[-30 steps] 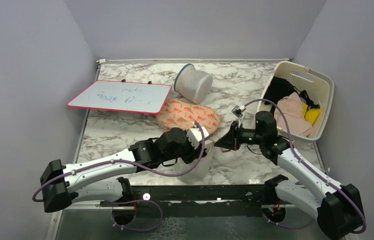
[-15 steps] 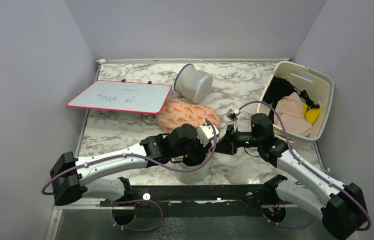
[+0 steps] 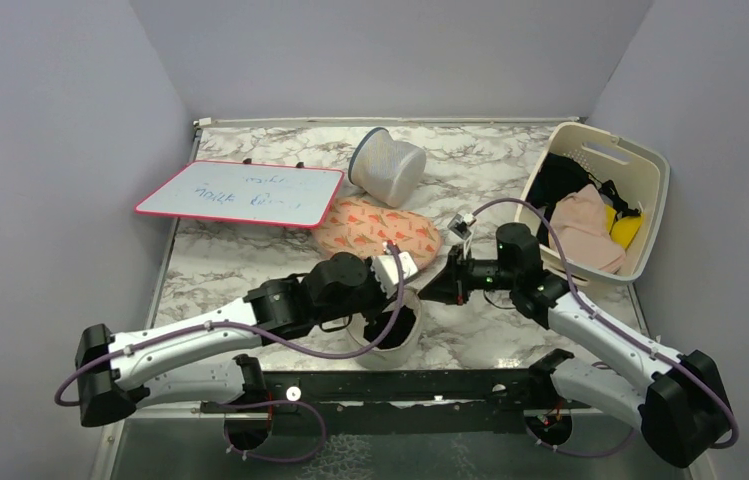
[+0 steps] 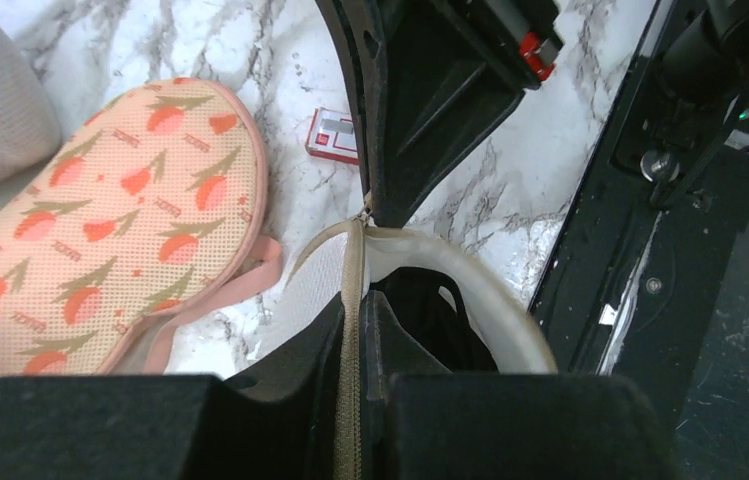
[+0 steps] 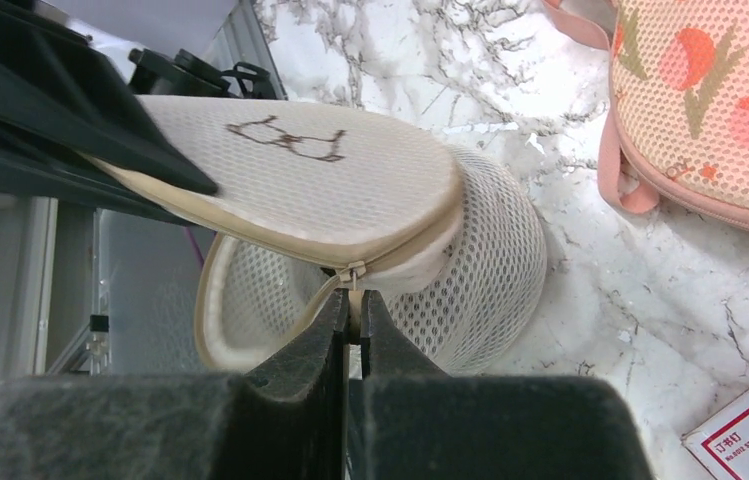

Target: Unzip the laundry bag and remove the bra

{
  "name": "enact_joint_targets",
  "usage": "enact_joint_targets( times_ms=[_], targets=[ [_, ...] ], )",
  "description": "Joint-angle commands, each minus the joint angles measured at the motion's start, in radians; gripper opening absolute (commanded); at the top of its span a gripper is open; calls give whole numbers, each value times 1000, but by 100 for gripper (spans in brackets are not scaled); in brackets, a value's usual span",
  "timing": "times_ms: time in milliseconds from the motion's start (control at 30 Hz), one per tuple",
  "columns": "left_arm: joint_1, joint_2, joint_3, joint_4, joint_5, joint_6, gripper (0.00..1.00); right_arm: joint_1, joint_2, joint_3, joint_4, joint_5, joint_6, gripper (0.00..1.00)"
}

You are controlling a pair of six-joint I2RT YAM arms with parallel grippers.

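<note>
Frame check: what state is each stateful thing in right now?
laundry bag: partly unzipped, flap lifted
bra: inside the bag
left gripper: fingers shut on the bag's rim
right gripper: fingers shut on zip pull
mesh cylinder: lying on its side

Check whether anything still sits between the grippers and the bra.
Yes: the laundry bag is only part unzipped, its lid lifted but the dark bra still inside. The left gripper pinches its seam, the right gripper the zipper pull.
</note>
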Motion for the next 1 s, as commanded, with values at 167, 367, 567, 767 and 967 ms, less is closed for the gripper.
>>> enact_joint_targets(
  times_ms=[167,367,567,767,967],
  targets=[
    [-8,-194,-56,23,-83,-2,0,-5,76,-31,101,29,13,1],
    [-8,-141,-51,6,-118,-28,0,-3,61,13,53,11,-22,1],
    [-8,-24,-5,-53,-140,-16,16,4,37,23,43,-11,-27,1],
    [-8,64,43,-55,-139,3,36,11,23,55,13,-19,-43,1],
    [-10,157,104,-65,-147,25,44,21,-5,53,15,-10,-30,1]
  ],
)
